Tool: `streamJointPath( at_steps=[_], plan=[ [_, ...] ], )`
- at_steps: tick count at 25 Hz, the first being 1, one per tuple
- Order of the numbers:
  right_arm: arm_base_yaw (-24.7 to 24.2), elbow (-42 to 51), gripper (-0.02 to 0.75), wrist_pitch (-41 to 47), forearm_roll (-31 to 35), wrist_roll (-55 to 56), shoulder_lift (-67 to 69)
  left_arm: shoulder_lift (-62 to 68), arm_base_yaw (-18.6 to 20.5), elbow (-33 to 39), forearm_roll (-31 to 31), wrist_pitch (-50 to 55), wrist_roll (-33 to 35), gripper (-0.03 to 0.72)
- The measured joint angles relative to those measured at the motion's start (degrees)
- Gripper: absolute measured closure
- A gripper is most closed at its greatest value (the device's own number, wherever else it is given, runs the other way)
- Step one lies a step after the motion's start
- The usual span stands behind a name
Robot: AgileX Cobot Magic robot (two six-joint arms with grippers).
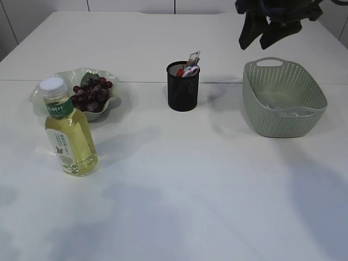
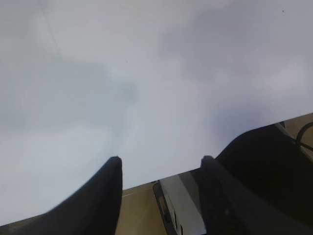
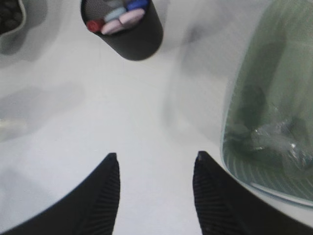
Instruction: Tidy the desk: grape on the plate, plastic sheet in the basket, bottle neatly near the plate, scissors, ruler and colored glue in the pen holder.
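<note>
Dark grapes (image 1: 92,93) lie on the pale green plate (image 1: 65,76) at the left. A bottle (image 1: 68,129) of yellow drink stands upright just in front of the plate. The black mesh pen holder (image 1: 183,87) holds scissors, ruler and colored glue; it also shows in the right wrist view (image 3: 128,27). The clear plastic sheet (image 3: 276,139) lies in the green basket (image 1: 283,98). My right gripper (image 1: 270,33) is open and empty, high above the table left of the basket; its jaws (image 3: 155,157) show over bare table. My left gripper (image 2: 160,160) is open and empty at the table's edge.
The white table (image 1: 179,179) stretches wide in front of the objects. In the left wrist view, the table edge, brown floor and a machine base (image 2: 183,205) show below the jaws.
</note>
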Motion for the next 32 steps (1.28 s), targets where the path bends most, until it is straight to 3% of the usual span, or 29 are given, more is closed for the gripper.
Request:
streamJointPath(
  at_steps=[6,16,20,25,32],
  plan=[
    [0.0,5.5,0.344,1.8,-6.3,3.4,-3.3,0.0,0.0,0.0,0.0,0.0,0.0,0.316],
    [0.0,24.0,0.344,1.9,-8.8,3.7,-17.8,-0.4,0.0,0.0,0.4,-0.9,0.0,0.316],
    [0.0,32.5,0.344,1.9,-9.7,3.7,-26.5,-2.8,0.0,0.0,4.0,-0.5,-4.8,0.316],
    [0.0,43.3,0.344,1.2,-9.8,3.8,-39.7,-8.2,0.0,0.0,9.1,4.7,-9.6,0.316],
    [0.0,54.4,0.344,1.0,-9.8,8.4,-60.7,-24.2,0.0,0.0,9.8,12.7,-11.9,0.316]
  ],
)
